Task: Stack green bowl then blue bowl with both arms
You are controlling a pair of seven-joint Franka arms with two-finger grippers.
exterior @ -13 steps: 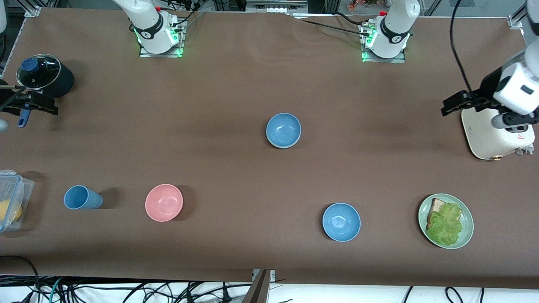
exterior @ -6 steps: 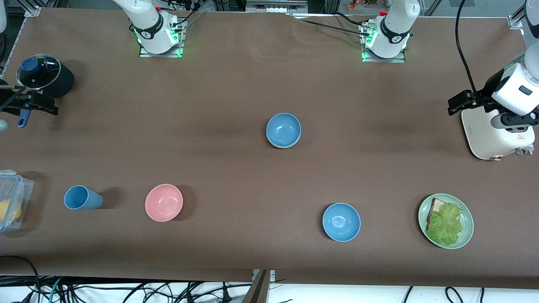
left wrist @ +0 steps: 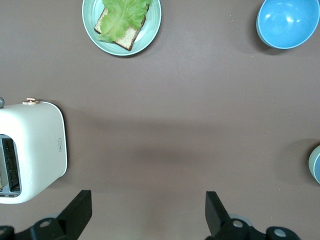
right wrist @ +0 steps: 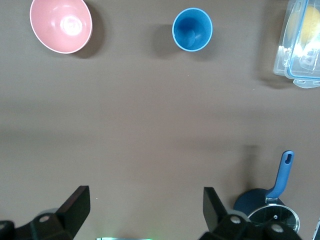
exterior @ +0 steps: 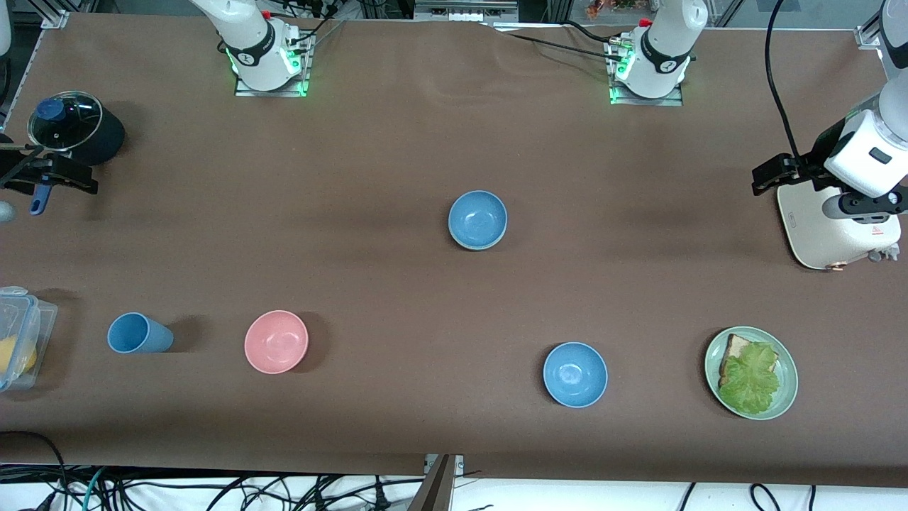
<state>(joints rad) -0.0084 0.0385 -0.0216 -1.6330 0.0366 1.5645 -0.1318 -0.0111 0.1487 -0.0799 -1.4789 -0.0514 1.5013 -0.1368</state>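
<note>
A muted blue bowl [exterior: 477, 217] sits nested in the green bowl [exterior: 477, 248] at the table's middle. Only the green bowl's pale rim shows, also at the edge of the left wrist view [left wrist: 312, 161]. My left gripper [exterior: 770, 174] is open and empty, up over the table beside a white toaster [exterior: 837, 227]; its open jaws show in the left wrist view [left wrist: 147, 200]. My right gripper [exterior: 50, 177] is open and empty beside a black pot [exterior: 74, 128]; its own view shows it [right wrist: 145, 195] over bare table.
A brighter blue bowl [exterior: 574, 374] and a green plate [exterior: 786, 355] with bread and lettuce lie near the front camera. A pink bowl [exterior: 276, 341], a blue cup [exterior: 138, 333] and a clear lidded box [exterior: 21, 333] lie toward the right arm's end.
My left gripper has shifted slightly toward the toaster and the left arm's end of the table. The bowls and the right arm have not moved.
</note>
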